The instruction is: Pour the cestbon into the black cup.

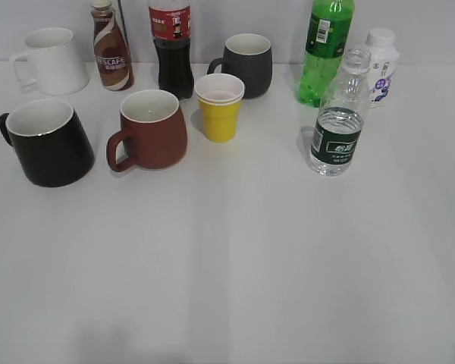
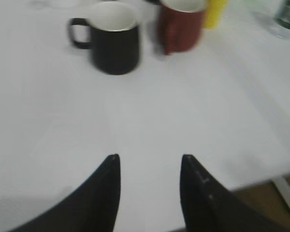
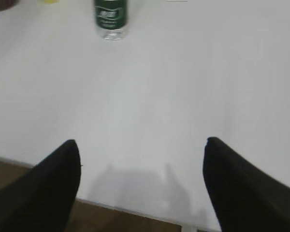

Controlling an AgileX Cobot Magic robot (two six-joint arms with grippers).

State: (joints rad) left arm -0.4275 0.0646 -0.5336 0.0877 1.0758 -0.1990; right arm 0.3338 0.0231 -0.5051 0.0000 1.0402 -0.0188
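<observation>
The cestbon is a clear bottle with a dark green label, standing upright at the right of the table, with no cap visible on its neck. It also shows at the top of the right wrist view. The black cup stands upright at the far left, handle to the left, white inside. It also shows in the left wrist view. My left gripper is open and empty, well short of the cup. My right gripper is wide open and empty, near the table's front edge. Neither gripper shows in the exterior view.
A brown-red mug, yellow cup, dark grey mug, white mug, coffee bottle and cola bottle stand behind. A bright green bottle and small white bottle stand behind the cestbon.
</observation>
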